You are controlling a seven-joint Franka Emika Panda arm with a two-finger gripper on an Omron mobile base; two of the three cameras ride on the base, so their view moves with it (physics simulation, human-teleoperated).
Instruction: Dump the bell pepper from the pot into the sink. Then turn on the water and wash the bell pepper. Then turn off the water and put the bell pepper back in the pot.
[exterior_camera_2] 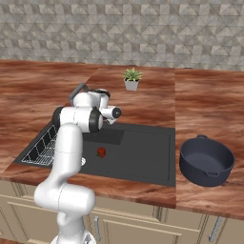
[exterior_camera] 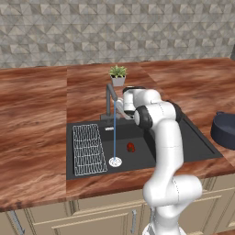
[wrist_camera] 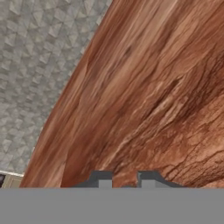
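Observation:
The red bell pepper (exterior_camera: 131, 147) (exterior_camera_2: 101, 152) lies on the floor of the black sink (exterior_camera: 193, 142) (exterior_camera_2: 143, 157), right of the silver drain (exterior_camera: 115, 161). A thin pale blue stream of water (exterior_camera: 114, 137) falls from the dark grey faucet (exterior_camera: 109, 97) onto the drain, beside the pepper and apart from it. On the counter right of the sink stands the navy pot (exterior_camera_2: 206, 160) (exterior_camera: 225, 130), upright. My gripper (wrist_camera: 125, 180) is at the faucet's right side above the basin's back edge. Its fingertips (wrist_camera: 103, 179) stand close together with nothing between them, over wood counter.
A wire grid rack (exterior_camera: 88, 149) fills the sink's left part. A small potted plant (exterior_camera: 118, 75) (exterior_camera_2: 132, 78) stands behind the faucet near the tiled wall. Wood counter runs on both sides. My arm rises over the sink's front edge.

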